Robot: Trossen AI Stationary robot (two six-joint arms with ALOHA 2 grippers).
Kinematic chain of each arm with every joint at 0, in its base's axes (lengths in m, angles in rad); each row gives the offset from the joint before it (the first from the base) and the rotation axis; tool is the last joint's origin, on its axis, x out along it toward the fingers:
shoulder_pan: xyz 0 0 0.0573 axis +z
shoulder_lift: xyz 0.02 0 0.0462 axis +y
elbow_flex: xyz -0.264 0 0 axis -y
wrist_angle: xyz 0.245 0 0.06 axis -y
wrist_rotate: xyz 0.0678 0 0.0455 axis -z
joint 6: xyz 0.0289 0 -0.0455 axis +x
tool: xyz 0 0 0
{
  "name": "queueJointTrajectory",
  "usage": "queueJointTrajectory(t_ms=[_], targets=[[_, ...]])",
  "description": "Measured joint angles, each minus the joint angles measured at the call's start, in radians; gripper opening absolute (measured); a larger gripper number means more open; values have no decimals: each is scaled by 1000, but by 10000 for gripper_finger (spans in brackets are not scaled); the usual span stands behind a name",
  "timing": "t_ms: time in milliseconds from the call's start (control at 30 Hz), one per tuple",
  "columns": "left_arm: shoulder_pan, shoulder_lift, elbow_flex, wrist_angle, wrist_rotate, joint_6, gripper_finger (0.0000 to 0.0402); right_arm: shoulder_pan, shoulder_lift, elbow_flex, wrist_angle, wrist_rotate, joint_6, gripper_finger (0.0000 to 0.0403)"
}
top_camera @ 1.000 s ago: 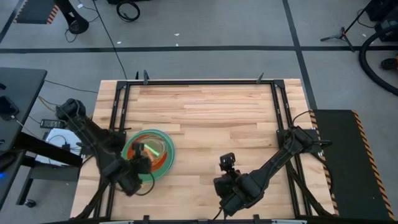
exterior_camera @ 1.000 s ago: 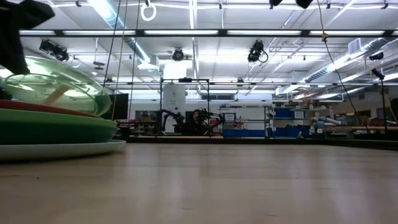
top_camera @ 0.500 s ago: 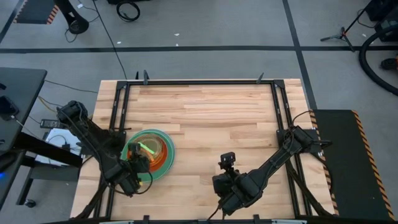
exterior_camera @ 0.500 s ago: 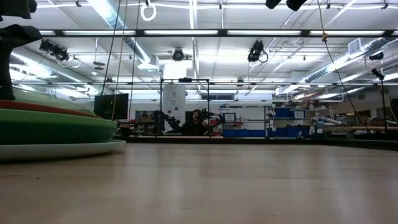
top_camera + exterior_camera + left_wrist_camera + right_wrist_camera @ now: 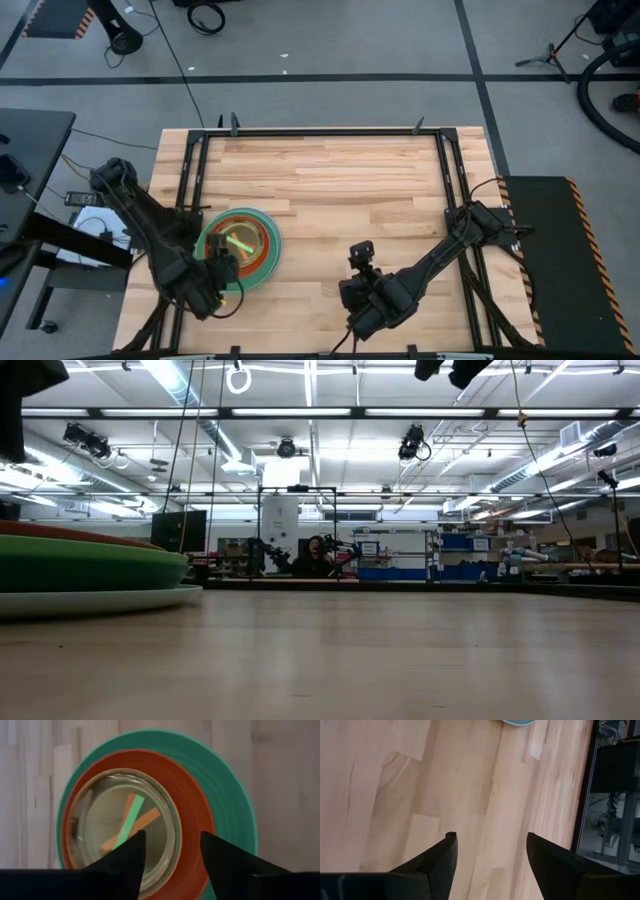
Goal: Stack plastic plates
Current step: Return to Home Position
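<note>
The plastic plates (image 5: 240, 247) sit in one pile on the left side of the table (image 5: 330, 180), so stacking looks done, and the left claw (image 5: 171, 834) above them and the right claw (image 5: 490, 835) over bare wood are both spread wide and empty, with only parking the arms left, I think.

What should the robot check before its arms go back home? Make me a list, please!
1. Left gripper empty: ok. Its fingers are apart with nothing between them.
2. Left gripper lifted off the stack of plates: looks ok. It hangs above the stack.
3. Right gripper empty: ok. It is open over the bare table.
4. Big plates lying flat: ok. The low view shows them level.
5. Small see-through plates sitting level on the red-orange plate: looks ok.
</note>
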Motion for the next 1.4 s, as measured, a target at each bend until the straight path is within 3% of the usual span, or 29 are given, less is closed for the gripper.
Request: queueJointTrajectory(t_ms=[167, 300, 500, 667, 733, 800, 933, 1100, 1233, 1400], targets=[[2, -189, -35, -16, -74, 0, 199, -24, -37, -41, 73, 24, -53, 242], [2, -397, -106, 37, -207, 29, 189, -62, -164, -215, 299, 13, -126, 232], [10, -644, -260, 233, -367, 187, 175, -171, -435, -708, 922, -89, -298, 205], [126, -764, -447, 540, -369, 409, 171, -355, -531, -1100, 1605, -302, -438, 186], [216, -794, -519, 666, -291, 487, 171, -450, -522, -1191, 1825, -418, -465, 178], [331, -815, -583, 810, -171, 564, 171, -547, -509, -1237, 1936, -509, -473, 171], [599, -827, -663, 1070, 129, 716, 171, -701, -520, -1240, 1967, -600, -502, 154], [945, -822, -671, 1129, 404, 823, 171, -809, -640, -1244, 1917, -736, -534, 125], [1130, -827, -671, 1114, 527, 848, 171, -885, -807, -1325, 1808, -795, -535, 93], [1198, -873, -724, 1130, 529, 853, 171, -966, -1041, -1540, 1858, -820, -516, 28]])
